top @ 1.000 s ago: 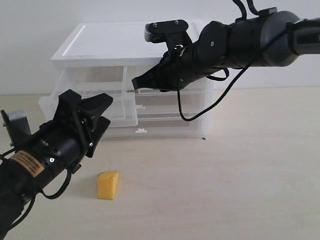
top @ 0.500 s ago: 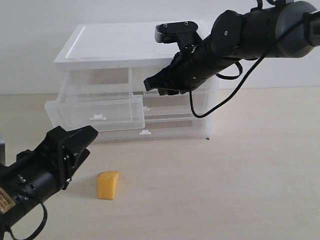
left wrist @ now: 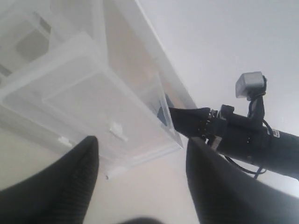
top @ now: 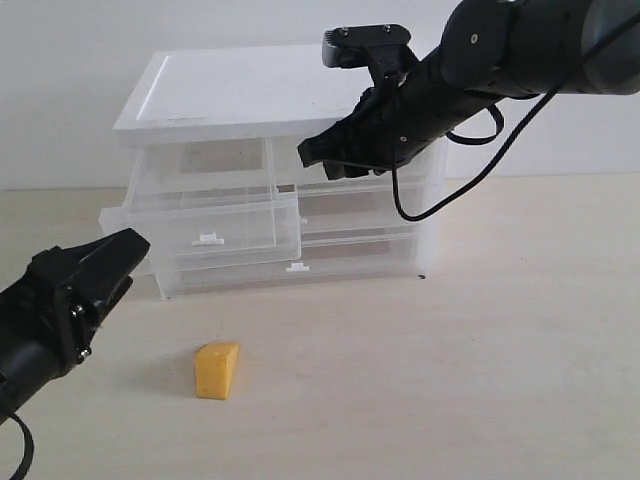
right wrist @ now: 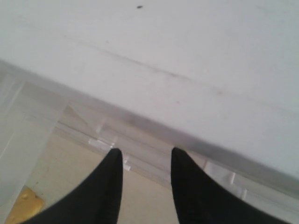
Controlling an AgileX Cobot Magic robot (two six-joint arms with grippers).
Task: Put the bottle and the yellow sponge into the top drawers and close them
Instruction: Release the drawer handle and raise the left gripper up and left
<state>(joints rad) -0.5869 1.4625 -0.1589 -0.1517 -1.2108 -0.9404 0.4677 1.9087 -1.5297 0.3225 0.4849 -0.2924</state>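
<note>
Right pincer just opens narrow, empty, at top right drawer; left pincer, wide and empty, backs off open top left drawer; yellow sponge still on table at cabinet's 6 o'clock.

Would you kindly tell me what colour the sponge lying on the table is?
Yellow-orange; the sponge shows best in the exterior view.

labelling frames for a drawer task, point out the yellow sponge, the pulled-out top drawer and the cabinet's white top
yellow sponge (top: pixel 217 370): exterior view, its front face
pulled-out top drawer (top: pixel 240 222): exterior view, its clear front wall
cabinet's white top (top: pixel 240 90): exterior view, middle of the flat lid
</note>
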